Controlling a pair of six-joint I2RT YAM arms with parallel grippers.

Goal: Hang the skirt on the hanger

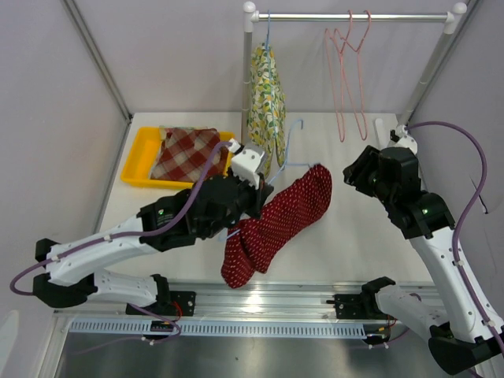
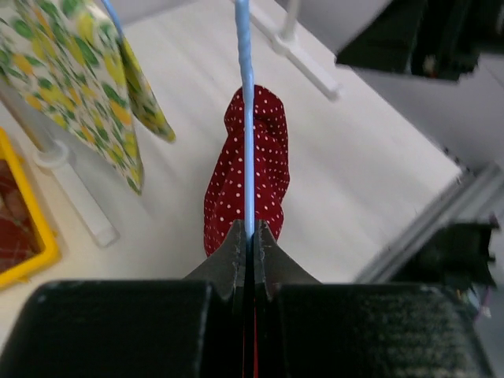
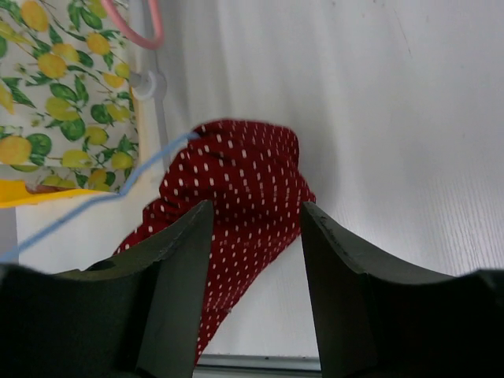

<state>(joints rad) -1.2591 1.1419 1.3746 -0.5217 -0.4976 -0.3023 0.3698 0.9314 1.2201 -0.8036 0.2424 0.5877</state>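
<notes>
The left gripper [image 2: 250,235] is clenched on the blue hanger [image 2: 246,118], with the red polka-dot skirt [image 1: 276,224] draped over its wire. The right gripper [image 3: 256,220] gapes empty. A tilt could slide the fabric off 1 end.

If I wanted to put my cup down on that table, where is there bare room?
The widest bare patch of table lies between the red skirt and the right arm; another sits below the pink hangers. The left is crowded: yellow tray, lemon-print garment, left arm.
</notes>
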